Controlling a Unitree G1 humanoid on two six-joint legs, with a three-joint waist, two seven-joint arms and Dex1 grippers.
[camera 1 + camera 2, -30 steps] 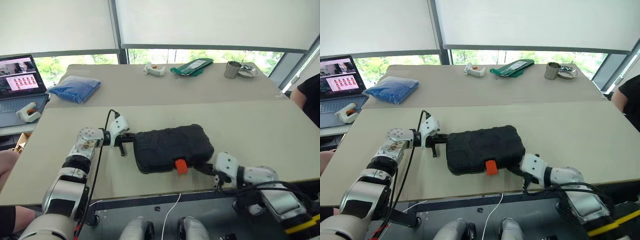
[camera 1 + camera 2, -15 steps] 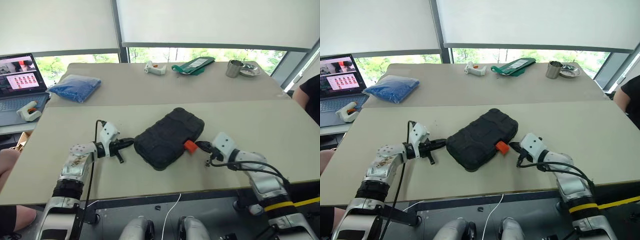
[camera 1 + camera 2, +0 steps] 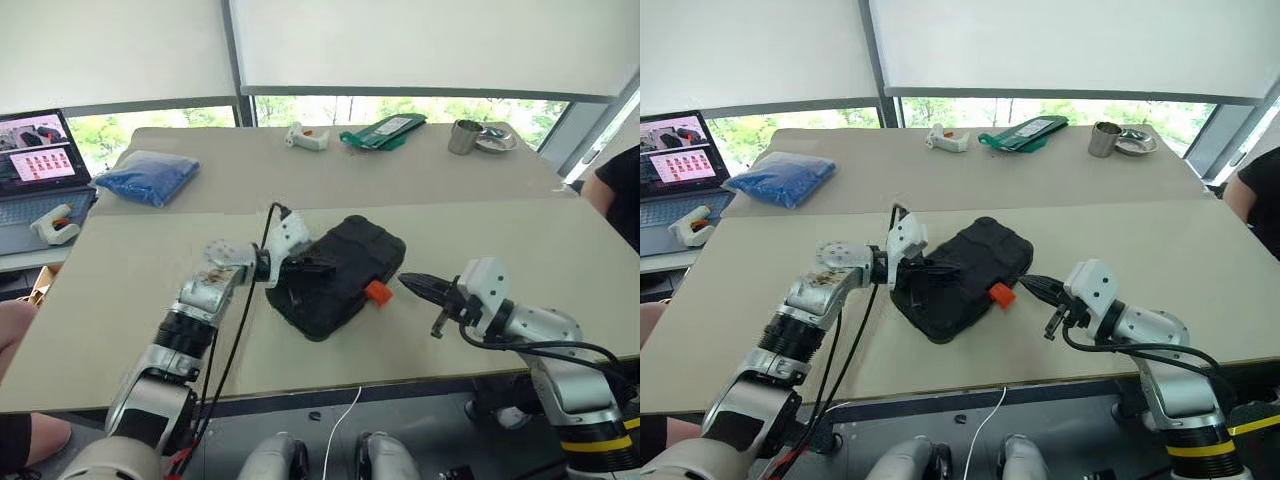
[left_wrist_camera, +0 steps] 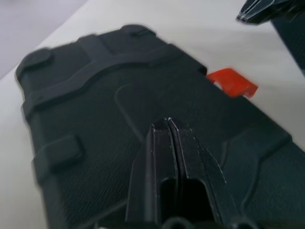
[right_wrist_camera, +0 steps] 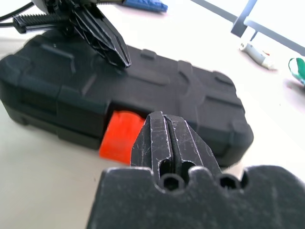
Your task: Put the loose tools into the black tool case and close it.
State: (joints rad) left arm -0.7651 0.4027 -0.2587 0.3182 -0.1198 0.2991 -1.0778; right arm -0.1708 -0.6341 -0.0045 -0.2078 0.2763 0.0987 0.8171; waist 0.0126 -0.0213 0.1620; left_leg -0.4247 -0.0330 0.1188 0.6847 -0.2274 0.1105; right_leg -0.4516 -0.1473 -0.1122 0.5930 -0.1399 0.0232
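Both grippers pinched closed, left gripper (image 3: pixel 318 266) now over black tool case (image 3: pixel 340 275), right gripper (image 3: pixel 410 282) lifted beside latch (image 3: pixel 377 292)

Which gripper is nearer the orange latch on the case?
Right. The right gripper points at the orange latch from just beside it; the left gripper is over the black tool case's lid.
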